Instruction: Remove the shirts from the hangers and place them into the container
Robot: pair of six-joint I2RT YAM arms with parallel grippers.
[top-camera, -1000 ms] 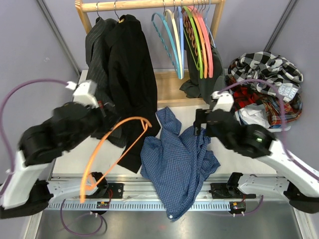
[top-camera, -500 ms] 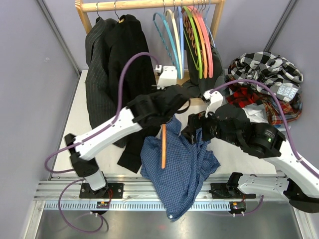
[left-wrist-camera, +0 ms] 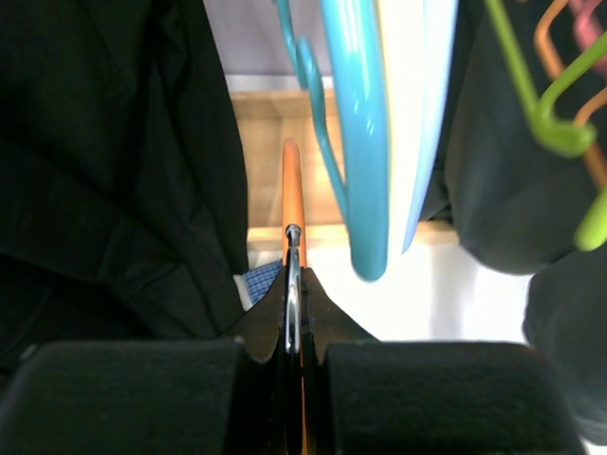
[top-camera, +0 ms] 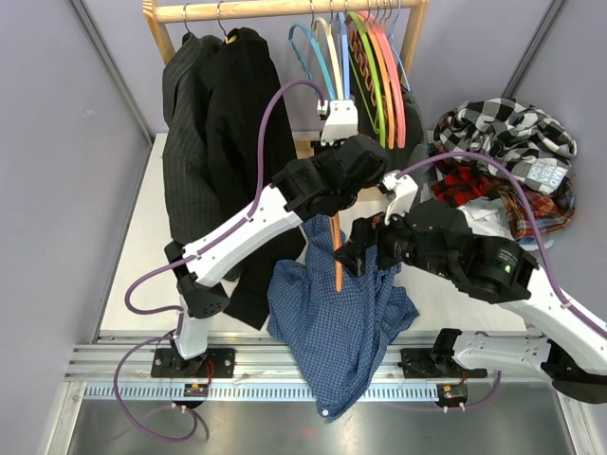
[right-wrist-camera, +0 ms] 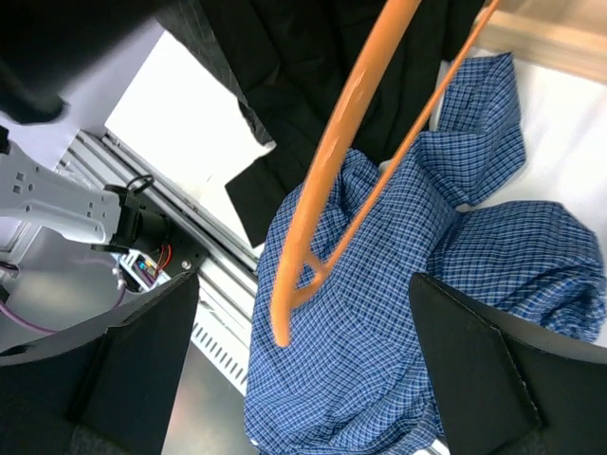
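Left gripper [left-wrist-camera: 292, 284]: pincer clamped narrow on the metal hook of the thin orange plastic hanger [right-wrist-camera: 322, 180], which dangles bare. Right gripper [right-wrist-camera: 305, 284]: jaws wide, holding nothing, above the blue fine-checked shirt [top-camera: 341, 332], which lies crumpled on the white table [top-camera: 142, 246] at 6 o'clock. The plain black shirt [top-camera: 242, 142] hangs from the wooden rail [top-camera: 275, 9] at 11 o'clock.

No text, brand or number can be read anywhere. A pale blue-and-white tag [top-camera: 546, 172] lies on the heap of checked cloth [top-camera: 503, 128] at the far right corner of the table [top-camera: 140, 248]; its print is too small to make out.
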